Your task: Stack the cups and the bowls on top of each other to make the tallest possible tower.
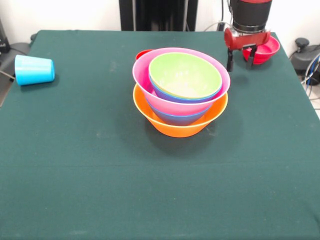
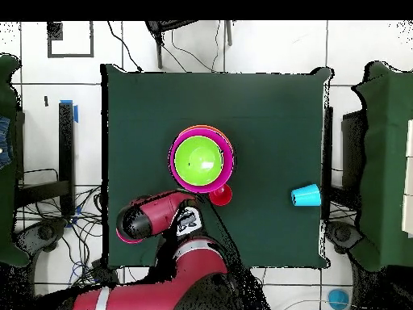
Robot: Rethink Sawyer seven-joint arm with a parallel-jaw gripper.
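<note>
The tower (image 1: 180, 120) stands mid-table: a big orange bowl at the base, then blue, pink and another blue bowl, with a lime green bowl (image 1: 184, 74) on top; from above it shows as tower (image 2: 202, 161). A red cup (image 1: 142, 52) peeks out behind it, also red cup (image 2: 220, 194). A light blue cup (image 1: 34, 69) lies on its side at the left edge, seen as light blue cup (image 2: 306, 195) overhead. My gripper (image 1: 241, 59) hangs open at the far right, just in front of the small red bowl (image 1: 265, 50). One fingertip overlaps that bowl's rim.
The green cloth-covered table (image 1: 100, 175) ends close behind the small red bowl. The red and black arm (image 2: 149, 216) covers that corner in the overhead view. Cables and black stands lie beyond the table edges.
</note>
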